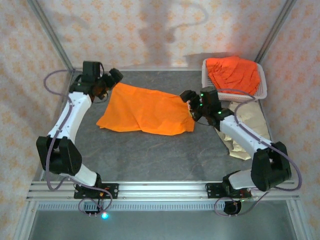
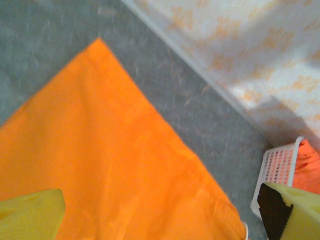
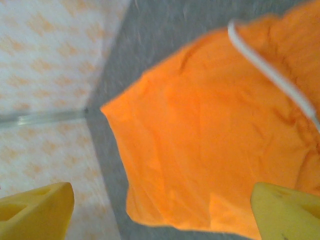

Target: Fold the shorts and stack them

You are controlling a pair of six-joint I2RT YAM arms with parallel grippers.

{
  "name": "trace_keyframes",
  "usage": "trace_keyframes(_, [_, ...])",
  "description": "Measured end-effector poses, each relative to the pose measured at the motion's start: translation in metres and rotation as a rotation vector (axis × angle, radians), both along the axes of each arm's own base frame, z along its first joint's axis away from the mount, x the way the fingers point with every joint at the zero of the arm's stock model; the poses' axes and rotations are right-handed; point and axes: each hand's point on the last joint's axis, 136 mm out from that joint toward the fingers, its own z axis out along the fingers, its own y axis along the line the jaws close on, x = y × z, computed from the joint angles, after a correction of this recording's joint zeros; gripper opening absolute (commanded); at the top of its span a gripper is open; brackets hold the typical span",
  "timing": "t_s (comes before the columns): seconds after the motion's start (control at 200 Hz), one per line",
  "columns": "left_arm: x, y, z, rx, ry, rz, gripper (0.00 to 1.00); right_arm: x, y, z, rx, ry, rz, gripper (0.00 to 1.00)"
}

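One pair of orange shorts (image 1: 145,110) lies spread flat on the grey table. My left gripper (image 1: 112,77) hovers at its far left corner, open, with the orange cloth (image 2: 100,165) below the yellow fingers (image 2: 30,215). My right gripper (image 1: 187,96) is at the cloth's right end, open as well. In the right wrist view the shorts (image 3: 210,140) and their white drawstring (image 3: 270,70) lie under the spread fingers (image 3: 285,210). More orange shorts (image 1: 232,72) are heaped in the basket. A beige pair (image 1: 250,125) lies crumpled under the right arm.
The white perforated basket (image 1: 260,91) stands at the back right corner, also seen from the left wrist as the basket (image 2: 277,165). Patterned walls with metal posts enclose the table on three sides. Bare grey tabletop (image 1: 150,155) lies in front of the spread shorts.
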Motion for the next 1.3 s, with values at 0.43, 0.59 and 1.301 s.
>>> trace_keyframes(0.43, [-0.039,-0.015,-0.179,-0.092,0.291,0.000,1.00,-0.028,0.014,-0.092,-0.085,0.197,0.082,0.93])
trace_keyframes(0.59, [-0.040,-0.010,-0.190,-0.108,0.271,0.008,1.00,-0.032,0.002,-0.107,-0.119,0.214,0.080,0.93])
trace_keyframes(1.301, [-0.086,0.017,-0.120,-0.042,0.100,-0.007,1.00,-0.048,-0.028,-0.112,-0.185,0.203,0.148,1.00])
